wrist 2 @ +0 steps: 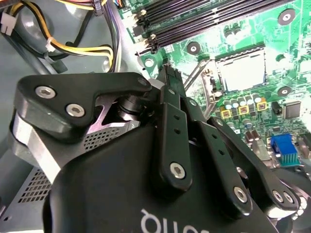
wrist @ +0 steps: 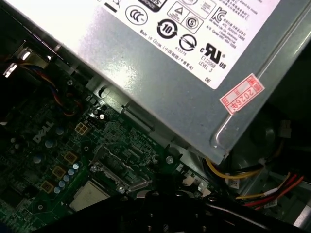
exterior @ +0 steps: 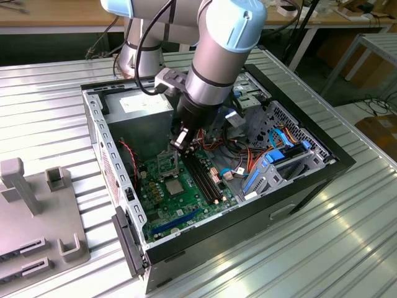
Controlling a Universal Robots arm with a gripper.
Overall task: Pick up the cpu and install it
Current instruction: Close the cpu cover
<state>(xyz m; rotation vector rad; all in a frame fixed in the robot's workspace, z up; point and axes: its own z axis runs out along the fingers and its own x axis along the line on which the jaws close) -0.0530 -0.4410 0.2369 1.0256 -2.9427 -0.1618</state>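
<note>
- Second wrist view: the gripper (wrist 2: 167, 73) has its fingers closed together, empty (1 retention lever alongside), near the seated cpu (wrist 2: 241, 73).
- Risk: a tip could snag the lever or scrape the motherboard (wrist 2: 272, 34).

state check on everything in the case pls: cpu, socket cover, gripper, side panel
Pale silvery square cpu: lying flat in the motherboard socket, not held.
Metal socket load frame: flipped up, open.
Black gripper: fingers together, holding nothing, above the board beside the socket.
Black desktop computer case: on its side, side panel off, interior exposed.
Grey power supply box: mounted in the case, cables attached.
</note>
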